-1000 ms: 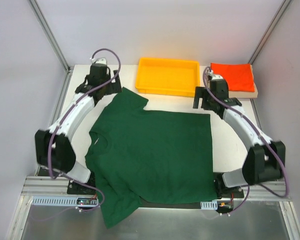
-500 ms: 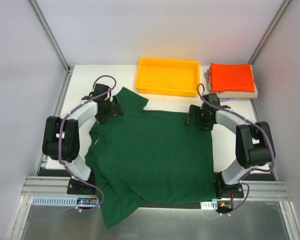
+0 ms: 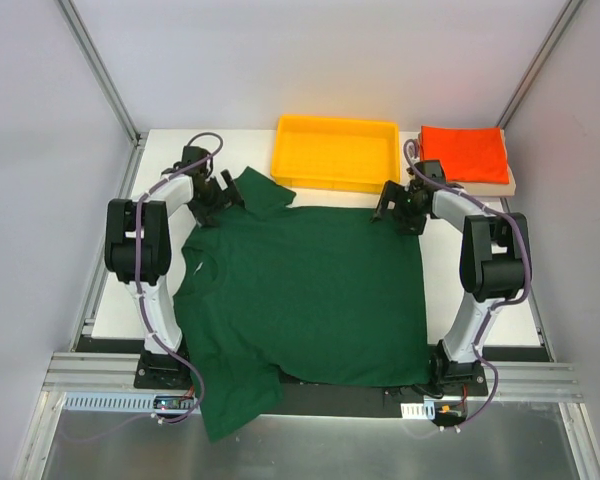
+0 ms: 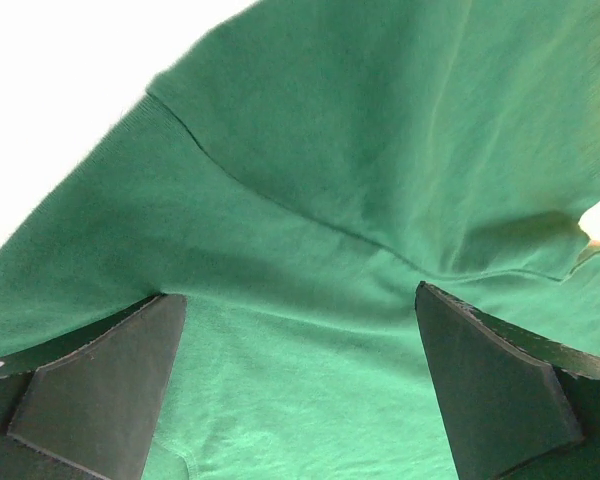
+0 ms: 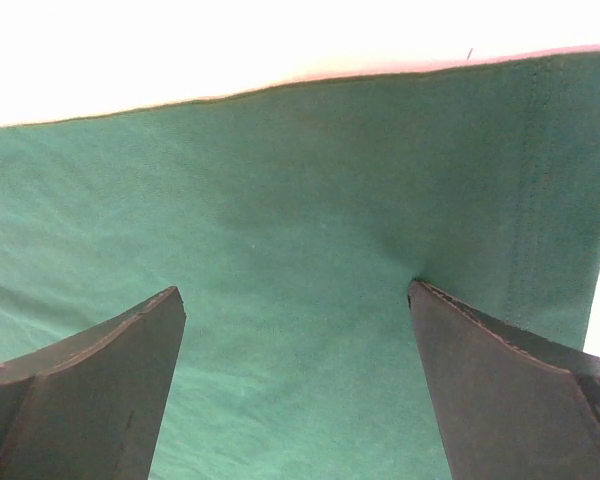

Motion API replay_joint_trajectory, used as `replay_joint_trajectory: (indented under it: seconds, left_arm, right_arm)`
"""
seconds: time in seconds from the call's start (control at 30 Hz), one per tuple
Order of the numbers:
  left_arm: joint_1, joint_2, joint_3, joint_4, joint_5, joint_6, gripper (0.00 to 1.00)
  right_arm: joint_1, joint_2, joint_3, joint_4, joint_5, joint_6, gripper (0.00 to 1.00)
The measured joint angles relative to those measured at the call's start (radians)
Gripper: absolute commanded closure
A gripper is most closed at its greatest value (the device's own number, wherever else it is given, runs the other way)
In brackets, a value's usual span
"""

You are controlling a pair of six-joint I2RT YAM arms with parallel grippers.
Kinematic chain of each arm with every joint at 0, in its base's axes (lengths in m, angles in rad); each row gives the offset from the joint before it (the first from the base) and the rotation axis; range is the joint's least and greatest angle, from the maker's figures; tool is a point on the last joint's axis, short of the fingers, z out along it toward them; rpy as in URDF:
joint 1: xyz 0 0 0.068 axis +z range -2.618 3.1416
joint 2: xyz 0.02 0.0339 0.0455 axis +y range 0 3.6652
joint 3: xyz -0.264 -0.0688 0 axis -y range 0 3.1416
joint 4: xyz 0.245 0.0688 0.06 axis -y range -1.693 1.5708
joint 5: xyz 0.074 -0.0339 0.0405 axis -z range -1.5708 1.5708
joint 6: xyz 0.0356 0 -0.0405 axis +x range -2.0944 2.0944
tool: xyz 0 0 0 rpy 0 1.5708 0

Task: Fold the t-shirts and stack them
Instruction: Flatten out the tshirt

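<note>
Tray sits at the far edge of the surface, about mid-width; inside I see only its own yellow floor and walls. To its right, in the far right corner, a folded orange-red t-shirt lies on top of a stack, with a tan layer showing along the stack's near side.

I have the dark green t-shirt spread flat over the middle of the surface, collar toward the left edge and hem toward the right. Its far sleeve ends just beside the tray's near left corner. Its near sleeve hangs over the near edge of the surface at the left.

My left claw is down on the far sleeve near the shoulder, jaws wide apart, gripping nothing; in its wrist view both fingers rest on the cloth, with a seam running between them. My right claw is at the shirt's far right corner, also spread wide and gripping nothing; one fingertip dimples the cloth beside the stitched hem.

Bare white surface shows along the left edge beyond the left arm, along the right edge between hem and right arm, and as a thin strip between the tray and the shirt's far edge.
</note>
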Motion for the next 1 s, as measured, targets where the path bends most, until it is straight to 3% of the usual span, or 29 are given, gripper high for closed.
replay_joint_trajectory:
  seconds: [0.83, 1.0]
  left_arm:
    - [0.034, 0.285, 0.433, -0.053, 0.121, 0.004, 0.01]
    - [0.034, 0.309, 0.478, -0.056, 0.145, 0.016, 0.01]
  right_arm:
    - [-0.066, 0.313, 0.472, -0.114, -0.019, -0.034, 0.04]
    - [-0.073, 0.325, 0.504, -0.115, 0.003, -0.06, 0.04]
